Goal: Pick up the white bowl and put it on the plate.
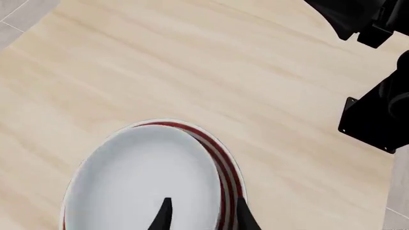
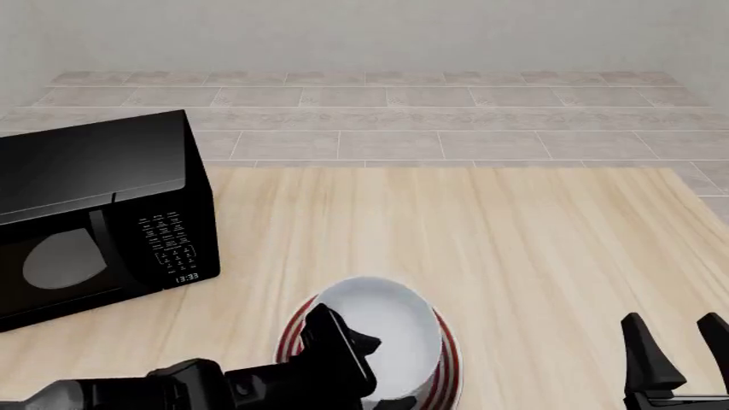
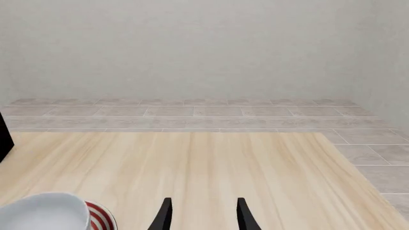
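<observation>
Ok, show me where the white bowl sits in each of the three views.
Left wrist view: white bowl fills the lower middle, one left gripper finger inside its rim.
Front view: bottom centre, right of the microwave.
Right wrist view: bottom-left corner, cut off.
Shared landmark: the red-ringed plate under it.

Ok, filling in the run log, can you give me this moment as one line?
white bowl: over plate | left claw: straddling bowl rim, grip unclear | right claw: open, holding nothing | microwave: shut

Both arms matte black w/ blocky housings; each end effector [image 2: 674, 346] has thin tapered black fingers [image 1: 164, 213].
</observation>
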